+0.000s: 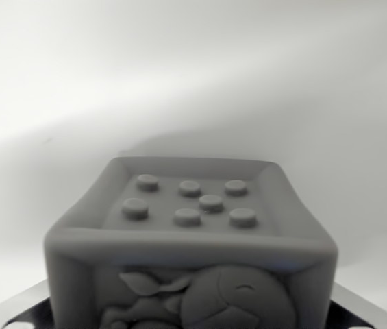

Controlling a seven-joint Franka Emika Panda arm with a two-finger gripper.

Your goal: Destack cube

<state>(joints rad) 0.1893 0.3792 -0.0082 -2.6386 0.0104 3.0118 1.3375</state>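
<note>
We see a grey cube (190, 236) filling the lower middle of the wrist view, very near the camera and reaching down to the bottom edge. Its top face has a raised rim all round, and inside that rim sit seven round studs (211, 202) — three in the far row, three in the near row, and one between the rows, a little to the right of centre. The near side of the cube carries a relief figure (210, 298) with rounded shapes and something leaf-like on its left; the lower part is cut off by the edge, so we cannot say what it depicts. At the bottom left (15, 312) and bottom right (361, 308) corners, dark glossy parts slant in close beside the cube's near edges; they may belong to the gripper, but so little of them shows that we cannot tell whether the gripper is open or closed, nor whether it touches the cube. Behind the cube lies a plain pale surface (193, 82) — a soft shadow spreads across it beyond the cube's far edge. Whether another cube sits beneath this one is hidden from us.
</note>
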